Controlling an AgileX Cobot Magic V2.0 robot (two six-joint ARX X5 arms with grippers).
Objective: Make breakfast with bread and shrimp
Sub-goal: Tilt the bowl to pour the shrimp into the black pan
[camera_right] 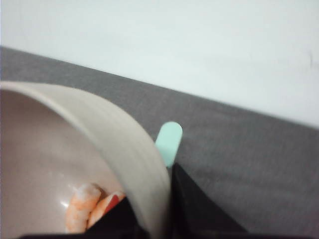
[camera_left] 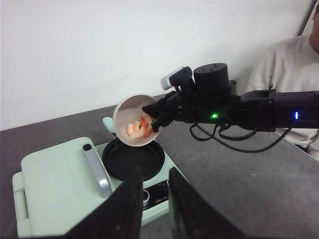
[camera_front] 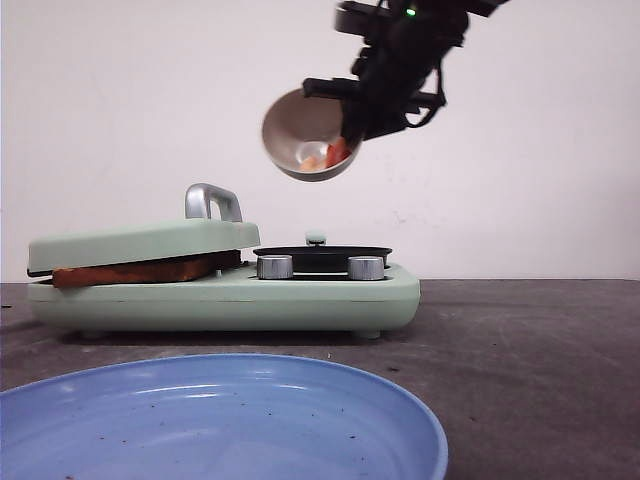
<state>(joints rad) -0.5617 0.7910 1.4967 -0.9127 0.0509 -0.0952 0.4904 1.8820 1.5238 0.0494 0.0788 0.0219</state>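
Observation:
My right gripper (camera_front: 352, 125) is shut on the rim of a beige bowl (camera_front: 300, 125), held tilted in the air above the black round pan (camera_front: 322, 254) of a mint-green breakfast maker (camera_front: 300, 300). Pink shrimp (camera_front: 330, 157) lie at the bowl's low side. In the right wrist view the bowl's wall (camera_right: 124, 144) sits between my fingers, with the shrimp (camera_right: 84, 204) inside. A slice of bread (camera_front: 130, 271) with brown crust lies under the maker's lid (camera_front: 140, 243). My left gripper (camera_left: 155, 199) hovers open and empty well back from the maker, looking at the bowl (camera_left: 128, 110) and pan (camera_left: 132, 160).
A big blue plate (camera_front: 220, 420) lies at the front of the grey table. The lid carries a silver handle (camera_front: 212, 200). A mint tab (camera_right: 168, 142) sticks out behind the pan. A person in a pale sweater (camera_left: 286, 59) sits beyond the right arm.

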